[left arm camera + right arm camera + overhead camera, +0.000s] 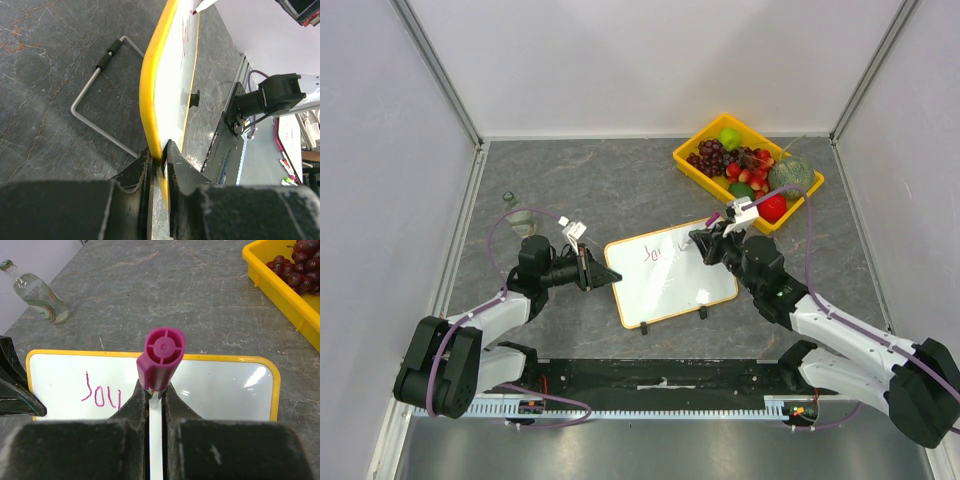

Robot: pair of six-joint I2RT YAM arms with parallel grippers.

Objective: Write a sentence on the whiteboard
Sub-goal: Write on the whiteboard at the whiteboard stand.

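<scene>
Pink marker (164,347), one, in right gripper (156,392); left gripper (159,152) clamps one whiteboard (670,280)

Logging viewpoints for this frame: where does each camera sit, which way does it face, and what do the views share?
Top external: above and behind the bases, looking down at the table; both arms show, left gripper and right gripper at the whiteboard.
Left wrist: on the left arm, facing along the whiteboard's clamped edge; its own fingers show.
Right wrist: looking down past its fingers and the marker at the begun sentence.
Shared: all three show the whiteboard.
</scene>
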